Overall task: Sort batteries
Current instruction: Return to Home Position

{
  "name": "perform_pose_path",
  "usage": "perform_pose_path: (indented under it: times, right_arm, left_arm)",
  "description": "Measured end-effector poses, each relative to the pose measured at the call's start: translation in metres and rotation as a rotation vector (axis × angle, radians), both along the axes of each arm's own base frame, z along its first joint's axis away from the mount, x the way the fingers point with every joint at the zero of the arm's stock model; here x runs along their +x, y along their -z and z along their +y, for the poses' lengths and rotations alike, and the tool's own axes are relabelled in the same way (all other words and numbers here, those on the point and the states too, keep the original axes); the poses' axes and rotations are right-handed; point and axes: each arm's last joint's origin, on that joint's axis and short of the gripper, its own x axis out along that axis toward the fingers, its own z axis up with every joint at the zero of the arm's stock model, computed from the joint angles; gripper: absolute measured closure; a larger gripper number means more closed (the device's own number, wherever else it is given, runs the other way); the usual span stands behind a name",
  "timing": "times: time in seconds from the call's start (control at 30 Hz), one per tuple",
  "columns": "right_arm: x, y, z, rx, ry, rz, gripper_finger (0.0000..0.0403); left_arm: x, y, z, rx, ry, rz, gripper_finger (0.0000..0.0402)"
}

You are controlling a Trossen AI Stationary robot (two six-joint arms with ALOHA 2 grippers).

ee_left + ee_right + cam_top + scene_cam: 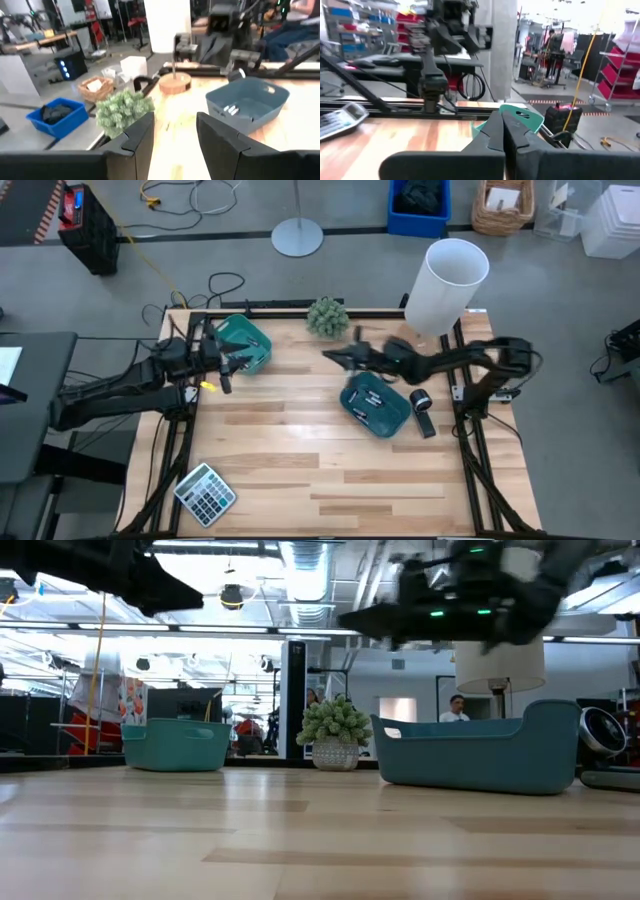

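Observation:
Two teal trays stand on the wooden table: one at the far left and one right of the middle. A few silvery-white batteries lie on the floor of the right tray. My left gripper hangs open and empty at the near edge of the left tray; its gap shows in the left wrist view. My right gripper is shut, in the air between the plant and the right tray. Nothing shows between its fingers. The inside of the left tray is partly in view.
A small potted plant and a white lamp on a round wooden base stand at the far edge. A black-and-silver cylinder gadget lies right of the right tray. A grey calculator lies at the near left corner.

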Motion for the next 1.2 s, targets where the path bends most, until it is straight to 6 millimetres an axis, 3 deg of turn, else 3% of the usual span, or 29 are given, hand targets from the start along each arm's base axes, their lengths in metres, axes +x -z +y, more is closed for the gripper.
perform_pose_path:
  times: [0.23, 0.33, 0.57, 0.77, 1.2]
  right_arm:
    - [-0.076, 0.009, 0.027, 0.001, 0.060, -0.014, 0.0399]
    - [-0.101, 0.015, 0.038, 0.000, 0.038, -0.014, 0.0399]
    - [-0.149, 0.030, 0.052, 0.008, 0.092, -0.052, 0.0399]
    - [-0.171, 0.042, 0.060, 0.018, 0.108, -0.031, 0.0399]
    - [-0.187, 0.041, 0.072, 0.022, 0.052, 0.033, 0.0399]
  left_arm:
    - [0.012, 0.006, 0.004, -0.043, 0.000, 0.032, 0.0260]
    - [0.013, 0.009, 0.003, -0.050, 0.009, 0.004, 0.0260]
    - [0.014, 0.039, 0.001, -0.077, 0.015, -0.013, 0.0260]
    - [0.012, 0.054, 0.001, -0.093, 0.011, -0.014, 0.0260]
    - [-0.013, 0.074, -0.007, -0.048, 0.016, -0.123, 0.0260]
